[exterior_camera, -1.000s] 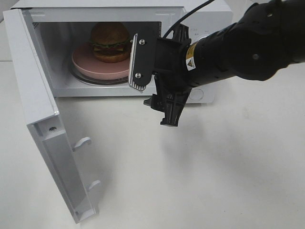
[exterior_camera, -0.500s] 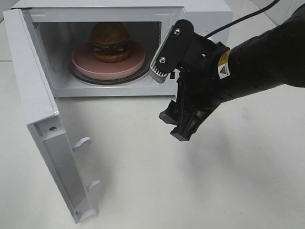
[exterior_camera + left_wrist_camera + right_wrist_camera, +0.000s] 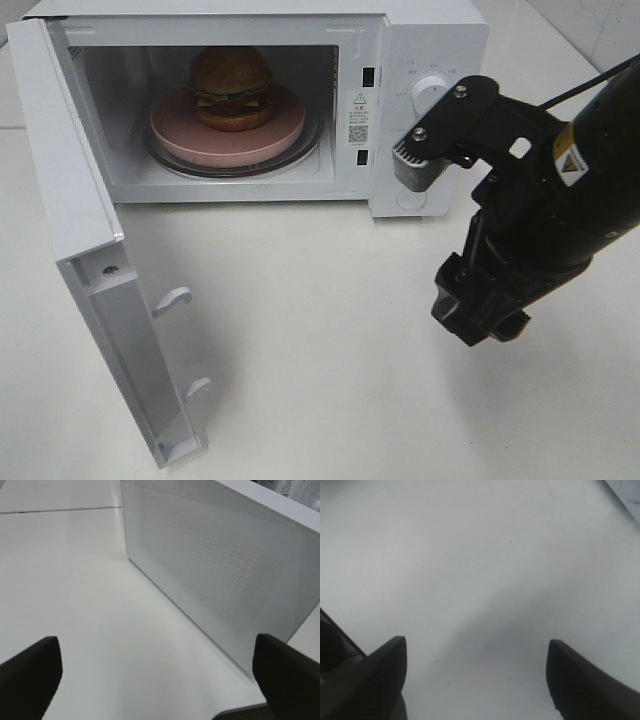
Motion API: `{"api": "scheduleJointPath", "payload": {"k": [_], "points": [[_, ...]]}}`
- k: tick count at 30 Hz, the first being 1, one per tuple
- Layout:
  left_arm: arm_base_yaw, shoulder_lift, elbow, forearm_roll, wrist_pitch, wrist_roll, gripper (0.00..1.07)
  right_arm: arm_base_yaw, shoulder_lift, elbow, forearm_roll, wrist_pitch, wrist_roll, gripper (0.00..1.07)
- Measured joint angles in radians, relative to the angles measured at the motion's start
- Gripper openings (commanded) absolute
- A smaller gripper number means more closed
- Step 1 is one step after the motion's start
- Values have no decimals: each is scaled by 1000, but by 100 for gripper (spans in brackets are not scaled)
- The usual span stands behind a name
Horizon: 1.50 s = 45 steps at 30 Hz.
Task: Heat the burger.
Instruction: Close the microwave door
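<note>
the burger [image 3: 231, 88] sits on a pink plate [image 3: 175, 132] inside the open microwave [image 3: 430, 40], likely soft and squashable (safer lifted by the plate's rim); left gripper [image 3: 155, 640] and right gripper [image 3: 475, 645] gape empty.

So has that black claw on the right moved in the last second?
Yes. The right gripper has pulled away from the open microwave, rightward and lower in the view, and now hangs over the table.

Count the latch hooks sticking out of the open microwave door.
2. Both project from the free edge of the microwave door: the upper hook partway down that edge, and the lower hook closer to the door's bottom corner. None appears hidden.
</note>
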Motion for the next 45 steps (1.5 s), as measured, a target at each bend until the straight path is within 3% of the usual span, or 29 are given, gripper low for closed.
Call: {"api": "scheduleJointPath", "payload": {"k": [14,25,38,45], "points": [[0,0,0,0,0,0,96,-11,-262,0,3,221,56,75],[0,0,0,0,0,0,96,-263,-450,23,53,306,57,75],[0,0,0,0,0,0,96,-537,-833,196,77,294,60,75],[0,0,0,0,0,0,96,-626,-1000,268,133,272,60,75]]}}
